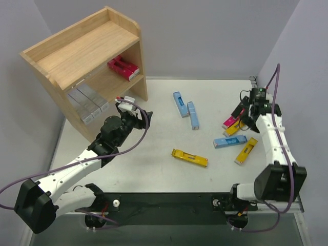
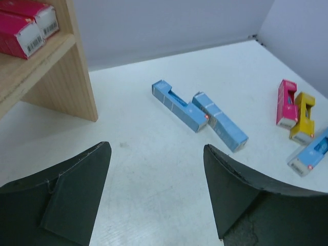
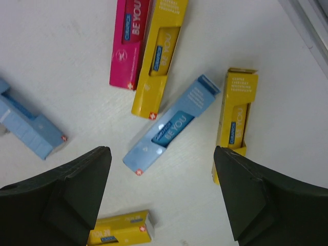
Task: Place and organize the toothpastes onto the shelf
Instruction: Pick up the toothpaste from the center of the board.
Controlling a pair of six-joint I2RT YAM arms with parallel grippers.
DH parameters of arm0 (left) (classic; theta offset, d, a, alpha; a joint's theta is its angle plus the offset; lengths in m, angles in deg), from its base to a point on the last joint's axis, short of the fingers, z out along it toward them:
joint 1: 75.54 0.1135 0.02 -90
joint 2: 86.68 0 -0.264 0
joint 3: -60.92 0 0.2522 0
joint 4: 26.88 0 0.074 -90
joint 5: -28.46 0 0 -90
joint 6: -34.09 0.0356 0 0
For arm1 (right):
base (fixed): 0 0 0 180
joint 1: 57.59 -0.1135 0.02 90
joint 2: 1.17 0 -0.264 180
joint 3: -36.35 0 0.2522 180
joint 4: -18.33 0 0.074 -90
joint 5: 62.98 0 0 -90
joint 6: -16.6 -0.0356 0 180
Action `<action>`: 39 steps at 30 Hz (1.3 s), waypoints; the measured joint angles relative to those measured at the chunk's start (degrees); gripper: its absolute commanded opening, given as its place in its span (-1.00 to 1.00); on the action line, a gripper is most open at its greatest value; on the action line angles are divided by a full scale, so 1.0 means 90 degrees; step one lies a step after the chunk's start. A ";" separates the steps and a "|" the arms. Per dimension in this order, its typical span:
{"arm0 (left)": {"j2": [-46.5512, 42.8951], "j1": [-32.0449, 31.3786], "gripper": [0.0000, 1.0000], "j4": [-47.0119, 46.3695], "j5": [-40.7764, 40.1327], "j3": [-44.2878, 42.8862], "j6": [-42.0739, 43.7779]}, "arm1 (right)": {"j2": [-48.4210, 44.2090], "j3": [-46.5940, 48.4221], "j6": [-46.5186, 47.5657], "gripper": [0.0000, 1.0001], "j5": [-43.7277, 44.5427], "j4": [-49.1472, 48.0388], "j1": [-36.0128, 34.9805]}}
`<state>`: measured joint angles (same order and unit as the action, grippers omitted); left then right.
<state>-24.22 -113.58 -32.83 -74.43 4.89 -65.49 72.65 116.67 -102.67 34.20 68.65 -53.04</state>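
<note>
A light wooden two-tier shelf [image 1: 82, 48] with solid side panels stands at the far left corner of the white surface [image 1: 154, 133]. Its top board is bare wood. On the lower tier, three silver-grey cartons [image 1: 88, 105] lie side by side at the left end. Two magenta-red cartons [image 1: 123, 67] lie together at the right end, their white barcoded ends facing out.

The other toothpastes lie loose on the surface. They are long narrow boxes, each with a window in its face, and "BE YOU" can be read on some. Near the middle, two light blue cartons [image 1: 179, 104] [image 1: 193, 115] lie at a slight angle, touching at a corner. On the right, a single magenta-red carton [image 3: 130, 41] and a yellow carton [image 3: 159, 56] lie pressed together along their long sides. Just nearer is a third light blue carton [image 3: 171, 125], lying slantwise, with a second yellow carton [image 3: 236, 120] beside it. A third yellow carton [image 1: 189, 157] lies alone, nearer the arms.

The left end effector [image 2: 156, 147] hangs just off the shelf's right side panel. Its dark fingers are spread wide with only bare surface between them. The right end effector [image 3: 161, 151] hovers over the slanted light blue carton. Its fingers are also spread and grip nothing.
</note>
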 measured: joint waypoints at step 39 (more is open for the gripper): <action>-0.1090 -0.0102 0.95 0.0350 0.1078 0.1783 0.0362 | 0.6064 0.3971 0.0355 -0.06 -0.0874 -0.1071 0.0901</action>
<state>-34.04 -114.50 -29.68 -64.72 20.94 -62.23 127.23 152.41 -99.48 26.33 59.01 -44.93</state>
